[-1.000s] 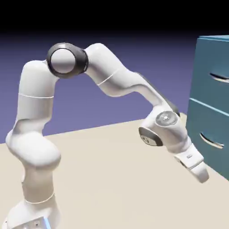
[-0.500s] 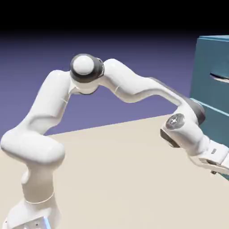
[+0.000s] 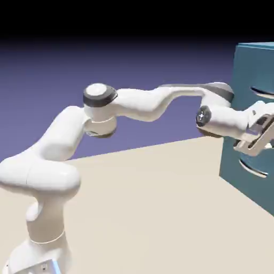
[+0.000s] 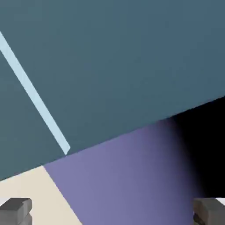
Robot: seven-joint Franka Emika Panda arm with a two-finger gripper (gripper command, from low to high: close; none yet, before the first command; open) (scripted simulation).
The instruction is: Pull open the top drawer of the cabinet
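Note:
The teal cabinet [image 3: 243, 64] stands at the exterior view's right edge. Its top drawer [image 3: 247, 80] is shut flush, and its curved silver handle [image 3: 263, 92] shows near the frame edge. My gripper [image 3: 267, 127] is stretched out level against the cabinet front, just below that handle and above the lower drawer's handle [image 3: 251, 167]. In the hand view the cabinet [image 4: 132, 66] fills the upper picture, crossed by a pale blue strip [image 4: 35, 94]; no handle shows there. My gripper [image 4: 112, 213] is open, its grey fingertips [image 4: 15, 211] far apart with nothing between them.
The beige table [image 3: 150, 203] runs from the arm's base to the cabinet's foot. The blue-violet backdrop [image 4: 132, 176] and a corner of the table [image 4: 39, 197] show past the cabinet's edge in the hand view.
The arm has stretched out and lifted the hand from low near the table up to the height of the drawer fronts, close to the cabinet. The jaws have stayed open.

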